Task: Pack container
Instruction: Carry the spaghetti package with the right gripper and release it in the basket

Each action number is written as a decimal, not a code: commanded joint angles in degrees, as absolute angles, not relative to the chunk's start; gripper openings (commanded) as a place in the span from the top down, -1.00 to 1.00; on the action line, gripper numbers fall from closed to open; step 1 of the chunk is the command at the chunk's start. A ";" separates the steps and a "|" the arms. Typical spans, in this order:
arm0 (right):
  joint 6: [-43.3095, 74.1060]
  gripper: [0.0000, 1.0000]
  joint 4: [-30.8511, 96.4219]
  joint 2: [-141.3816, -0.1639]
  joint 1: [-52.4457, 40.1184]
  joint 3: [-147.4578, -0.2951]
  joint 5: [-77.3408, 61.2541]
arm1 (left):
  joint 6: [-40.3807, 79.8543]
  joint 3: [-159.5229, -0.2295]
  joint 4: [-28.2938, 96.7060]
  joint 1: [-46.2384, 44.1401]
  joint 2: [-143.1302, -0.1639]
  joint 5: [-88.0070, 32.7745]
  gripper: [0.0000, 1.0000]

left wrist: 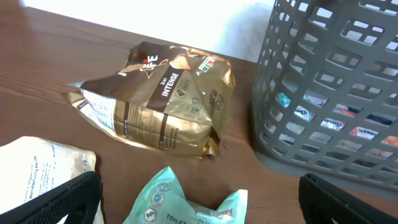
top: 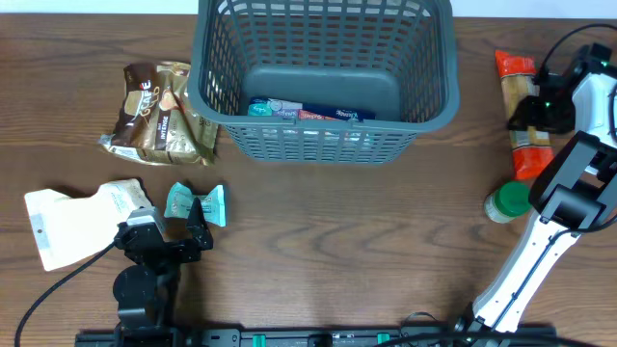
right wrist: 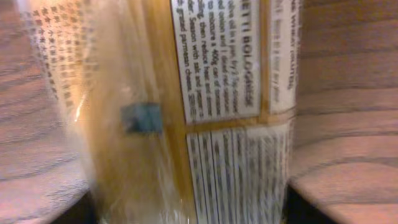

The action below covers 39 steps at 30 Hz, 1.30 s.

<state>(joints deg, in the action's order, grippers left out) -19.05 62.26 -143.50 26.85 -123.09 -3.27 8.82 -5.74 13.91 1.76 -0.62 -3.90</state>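
The container [top: 324, 145] is a large dark grey lattice basket at the back centre, with a few packets [top: 307, 111] on its floor. It also shows in the left wrist view [left wrist: 329, 87]. My left gripper [top: 181, 231] is open, its jaws [left wrist: 199, 208] on either side of a teal wipes packet [top: 197, 203] [left wrist: 186, 202] that lies on the table. My right gripper [top: 536, 108] is closed on a long spaghetti packet [top: 523, 116]. Its fingers hold the packet [right wrist: 205, 112], which fills the blurred right wrist view.
A brown and gold coffee bag [top: 159, 111] [left wrist: 161, 99] lies left of the basket. A white pouch [top: 82, 222] [left wrist: 37, 174] lies left of the left gripper. A green-lidded jar [top: 507, 201] stands near the right arm. The table's back edge is close behind the basket.
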 commanded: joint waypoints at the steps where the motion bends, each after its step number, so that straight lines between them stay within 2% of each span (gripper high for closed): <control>1: -19.35 0.97 63.44 -147.37 26.37 -119.83 -5.28 | 8.69 -4.82 15.73 1.52 -0.23 -3.66 -0.97; 12: -16.58 0.97 64.88 -141.16 26.02 -121.12 -11.90 | 8.69 -4.82 15.73 1.52 -0.23 -3.66 -0.97; 25: -13.74 0.97 61.98 -111.92 23.62 -126.76 -14.20 | 8.69 -4.82 15.73 1.52 -0.23 -3.66 -0.97; 30: -13.78 0.97 59.37 -100.12 22.20 -127.39 -19.22 | 8.69 -4.82 15.73 1.52 -0.23 -3.66 -0.97; 34: -16.60 0.97 57.52 -93.41 18.52 -127.39 -24.62 | 8.69 -4.82 15.73 1.52 -0.23 -3.66 -0.97; 39: -26.61 0.97 57.58 -89.56 10.07 -127.39 -29.21 | 8.69 -4.82 15.73 1.52 -0.23 -3.66 -0.97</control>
